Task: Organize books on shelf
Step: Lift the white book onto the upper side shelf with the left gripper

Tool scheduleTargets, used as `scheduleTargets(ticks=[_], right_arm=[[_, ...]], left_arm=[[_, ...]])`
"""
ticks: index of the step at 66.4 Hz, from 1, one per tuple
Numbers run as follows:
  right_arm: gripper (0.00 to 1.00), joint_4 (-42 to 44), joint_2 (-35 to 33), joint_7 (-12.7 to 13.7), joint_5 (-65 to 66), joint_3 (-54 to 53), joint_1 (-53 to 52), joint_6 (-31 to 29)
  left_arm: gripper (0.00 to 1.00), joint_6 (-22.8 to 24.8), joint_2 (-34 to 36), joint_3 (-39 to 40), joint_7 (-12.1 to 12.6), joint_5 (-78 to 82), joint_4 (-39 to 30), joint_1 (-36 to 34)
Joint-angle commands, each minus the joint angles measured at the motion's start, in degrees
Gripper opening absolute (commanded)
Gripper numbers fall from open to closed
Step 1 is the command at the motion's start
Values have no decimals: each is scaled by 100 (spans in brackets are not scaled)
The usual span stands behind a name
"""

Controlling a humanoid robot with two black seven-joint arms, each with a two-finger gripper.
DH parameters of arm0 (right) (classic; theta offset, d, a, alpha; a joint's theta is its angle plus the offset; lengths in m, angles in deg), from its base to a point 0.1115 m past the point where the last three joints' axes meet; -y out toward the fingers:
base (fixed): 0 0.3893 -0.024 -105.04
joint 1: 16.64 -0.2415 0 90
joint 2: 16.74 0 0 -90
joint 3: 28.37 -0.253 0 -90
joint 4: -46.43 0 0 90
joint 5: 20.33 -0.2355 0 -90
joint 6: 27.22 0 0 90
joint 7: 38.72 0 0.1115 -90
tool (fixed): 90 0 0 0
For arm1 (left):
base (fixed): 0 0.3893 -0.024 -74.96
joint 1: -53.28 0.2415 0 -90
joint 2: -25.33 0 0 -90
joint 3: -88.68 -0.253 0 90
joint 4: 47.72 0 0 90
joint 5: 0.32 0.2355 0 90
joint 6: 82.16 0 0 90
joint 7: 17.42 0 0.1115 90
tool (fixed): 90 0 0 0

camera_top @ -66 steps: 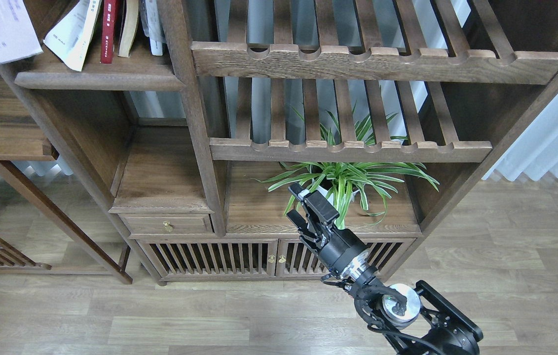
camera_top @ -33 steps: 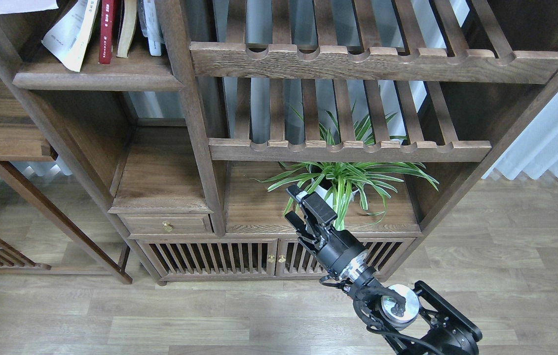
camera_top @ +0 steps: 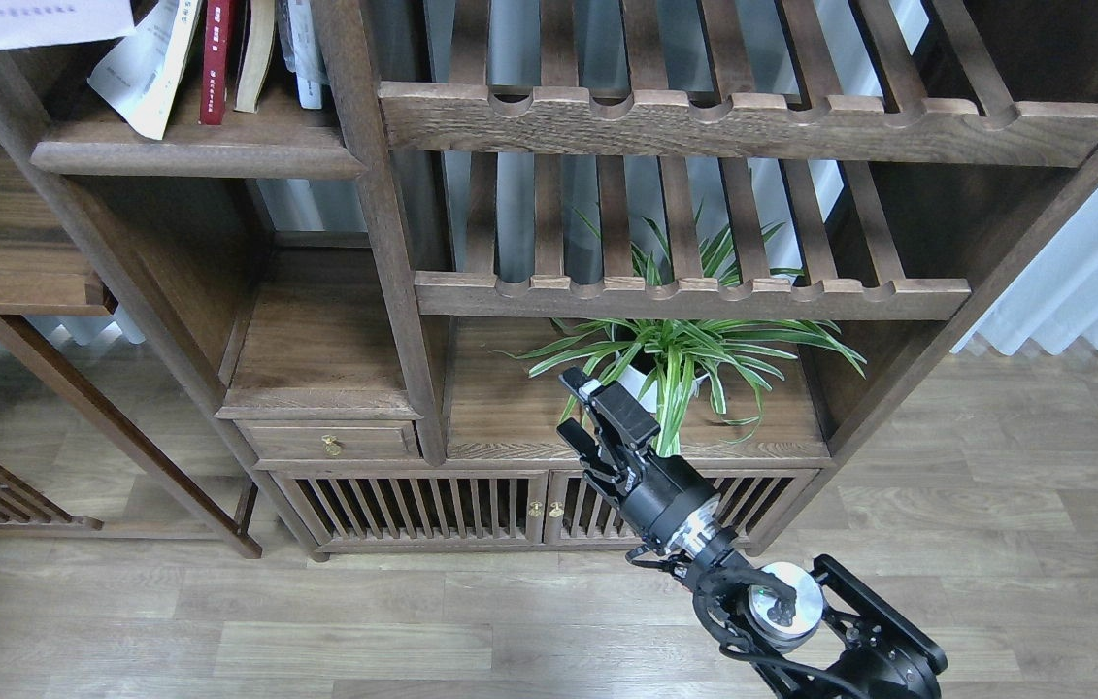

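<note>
- The right gripper (camera_top: 576, 406) hangs in front of the green plant (camera_top: 680, 354), low in the wooden bookcase.
- Its two fingers are spread apart and hold nothing.
- The books (camera_top: 218, 53) stand far up at the top left, on the dark shelf (camera_top: 194, 155).
- A red book (camera_top: 216, 58) stands straight. A white one (camera_top: 146, 68) beside it leans over.
- The left gripper is out of sight.
</note>
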Motion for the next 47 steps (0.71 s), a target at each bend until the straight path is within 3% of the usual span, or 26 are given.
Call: scheduleTargets(ticks=[1, 20, 47], right_arm=[[99, 0, 0, 0, 1, -8, 7, 0], [99, 0, 0, 0, -8, 0, 7, -9], [99, 0, 0, 0, -26, 0, 16, -53]], left_arm=[[3, 2, -67, -35, 27, 88, 106, -136], [2, 2, -49, -35, 291, 677, 203, -549], [2, 2, -462, -27, 168, 1143, 782, -997]])
